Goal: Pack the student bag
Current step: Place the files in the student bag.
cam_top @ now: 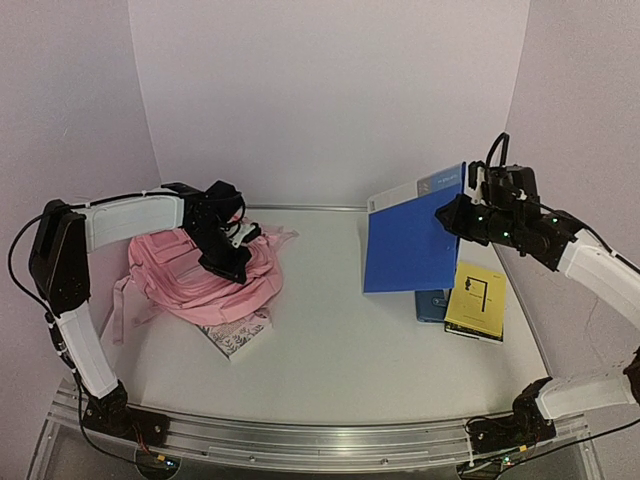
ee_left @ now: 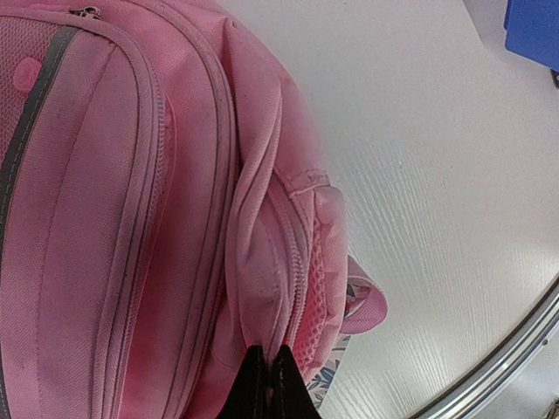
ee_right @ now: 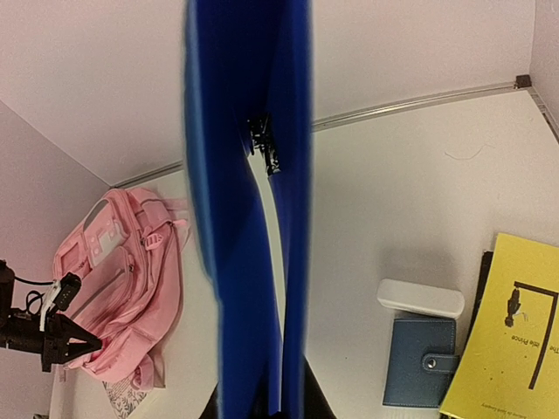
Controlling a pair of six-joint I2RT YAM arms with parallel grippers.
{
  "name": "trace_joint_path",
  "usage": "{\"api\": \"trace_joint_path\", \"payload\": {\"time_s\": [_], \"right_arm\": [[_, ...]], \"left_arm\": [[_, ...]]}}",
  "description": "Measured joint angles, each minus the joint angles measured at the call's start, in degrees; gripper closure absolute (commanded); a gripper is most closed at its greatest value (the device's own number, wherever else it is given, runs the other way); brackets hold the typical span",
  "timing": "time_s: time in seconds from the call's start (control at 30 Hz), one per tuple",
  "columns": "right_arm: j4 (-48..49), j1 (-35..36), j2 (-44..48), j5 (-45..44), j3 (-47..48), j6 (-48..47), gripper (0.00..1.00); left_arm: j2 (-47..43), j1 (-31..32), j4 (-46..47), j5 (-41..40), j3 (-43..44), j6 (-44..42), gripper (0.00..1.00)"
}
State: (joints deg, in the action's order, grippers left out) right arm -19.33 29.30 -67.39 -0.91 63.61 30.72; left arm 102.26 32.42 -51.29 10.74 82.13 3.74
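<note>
Pinched shut, my left end effector (ee_left: 269,356) has its fingertips closed on a fold of fabric along a zip seam of the student bag (cam_top: 190,282). I cannot make out whether a zip pull sits between them. My right end effector (cam_top: 452,214) is clamped on the edge of a blue folder (cam_top: 415,235) and holds it upright in the air, well clear of the tabletop (cam_top: 330,360).

The bag lies slumped on the left side of the tabletop, well apart from the folder. As I read it, the step in hand is opening the bag so that the folder can go in.

The next move calls for my left arm to draw the seam open and hold the mouth wide. My right arm must then carry the folder across and tilt it to slide in edge first. The fabric is soft, so the opening may sag shut unless I hold it up.

No open compartment shows in my views, and I see nothing inside the bag. A patterned notebook (cam_top: 238,335) lies partly under its near edge, not in it.

On the right, a yellow booklet (cam_top: 477,300), a wallet (ee_right: 419,362) and a white case (ee_right: 421,298) lie close together on the tabletop, unpacked.
</note>
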Motion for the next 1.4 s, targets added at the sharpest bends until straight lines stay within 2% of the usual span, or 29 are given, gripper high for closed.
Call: {"api": "trace_joint_path", "payload": {"time_s": [0.37, 0.5, 0.67, 0.93, 1.13, 1.4], "right_arm": [[0.0, 0.0, 1.7, 4.9, 0.0, 5.1, 1.00], [1.4, 0.0, 2.0, 10.0, 0.0, 10.0, 1.00], [7.6, 0.0, 2.3, 18.0, -2.2, 17.5, 1.00], [18.1, 0.6, 1.6, 26.0, -7.8, 29.4, 1.00], [23.6, 4.0, -2.0, 26.1, -11.7, 35.9, 1.00], [27.9, 9.8, -9.3, 23.3, -11.9, 40.4, 1.00]], "left_arm": [[-3.9, 0.0, -0.3, 0.7, 6.4, 0.8, 1.00], [-7.1, -0.1, 1.9, 0.7, 9.8, 0.9, 1.00], [-9.0, -0.3, 5.4, 1.2, 12.9, 0.8, 1.00], [-9.3, -0.3, 10.7, 5.2, 11.9, 1.0, 1.00], [-9.6, -0.3, 14.7, 8.1, 9.5, 1.2, 1.00], [-12.5, -0.3, 18.9, 10.4, 4.8, 1.2, 1.00]]}}
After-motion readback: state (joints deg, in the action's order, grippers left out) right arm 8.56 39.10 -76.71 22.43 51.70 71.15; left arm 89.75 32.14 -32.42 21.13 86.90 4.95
